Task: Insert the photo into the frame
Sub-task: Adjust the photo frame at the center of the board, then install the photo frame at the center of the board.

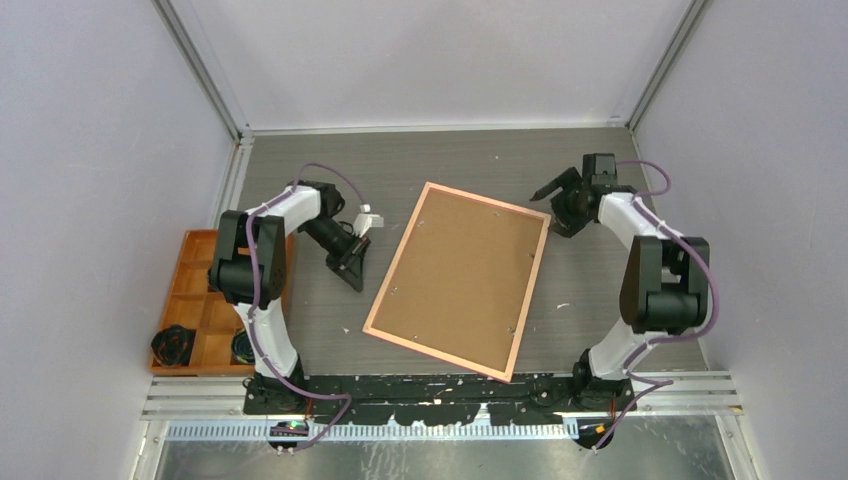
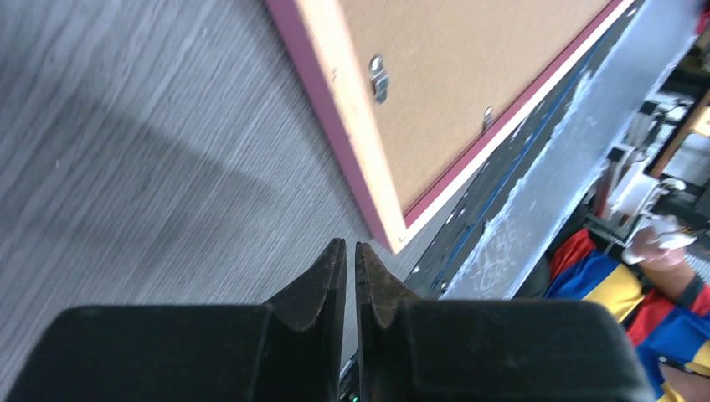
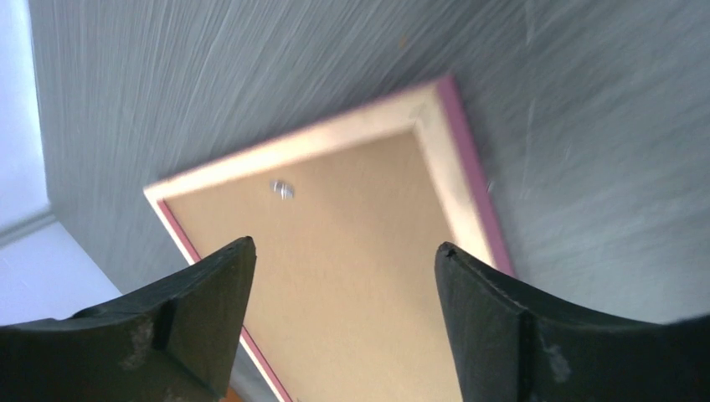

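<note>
My right gripper (image 3: 345, 247) hangs spread wide and empty over a corner of the thin pink-edged wooden picture frame (image 1: 396, 255); my left gripper (image 2: 352, 247) is clenched on nothing nearby. A clumsy pinch could skid the light frame across the smooth grey grained table (image 1: 580, 280). It lies face down, matte brown fibreboard backing (image 1: 460, 280) fitted, photo unseen.

1. Top cam hangs high over the near edge of the table (image 1: 440, 160), looking pretty much straight down, so the whole thing's in view.
2. Left wrist cam sits low and close, looking past the left gripper (image 2: 350, 244) toward the near edge.
3. Right wrist cam looks down between the right gripper (image 3: 345, 245) fingers, a bit further off.
4. All three catch the frame (image 1: 457, 280), brown back up.
</note>
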